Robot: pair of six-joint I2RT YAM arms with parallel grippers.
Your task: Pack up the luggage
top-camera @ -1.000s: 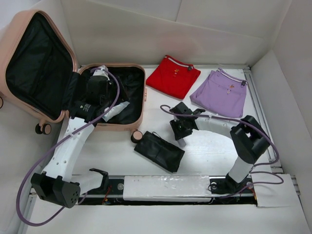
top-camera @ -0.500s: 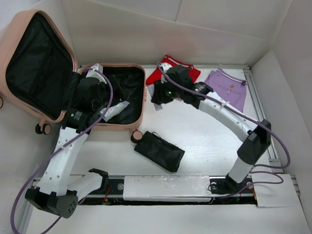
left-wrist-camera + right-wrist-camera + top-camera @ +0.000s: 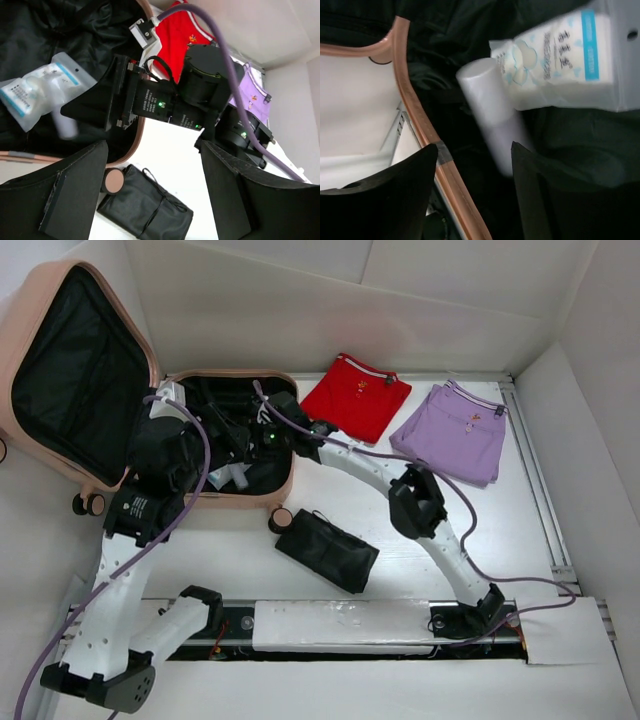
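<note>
The salmon-pink luggage [image 3: 293, 455] lies open at the left, lid [image 3: 70, 370] raised and black lining showing. My right gripper [image 3: 475, 165] reaches over the rim [image 3: 415, 115] into the base, jaws open. A white tube [image 3: 490, 110] shows blurred just beyond its fingertips, loose. It is falling past a clear packet with blue print [image 3: 560, 55]. The left wrist view shows the same tube [image 3: 65, 125] and packet [image 3: 37, 92] under the right gripper [image 3: 95, 107]. My left gripper [image 3: 154, 150] hovers over the base's near side, open and empty.
A flat black pouch [image 3: 327, 550] lies on the table in front of the luggage, beside a pink wheel [image 3: 282, 520]. A folded red garment [image 3: 355, 395] and a folded purple one [image 3: 450, 430] lie at the back right. White walls enclose the table.
My right arm swung left from mid-table into the luggage base and opened, letting the white tube go. My left arm drew back toward the base's near left side.
</note>
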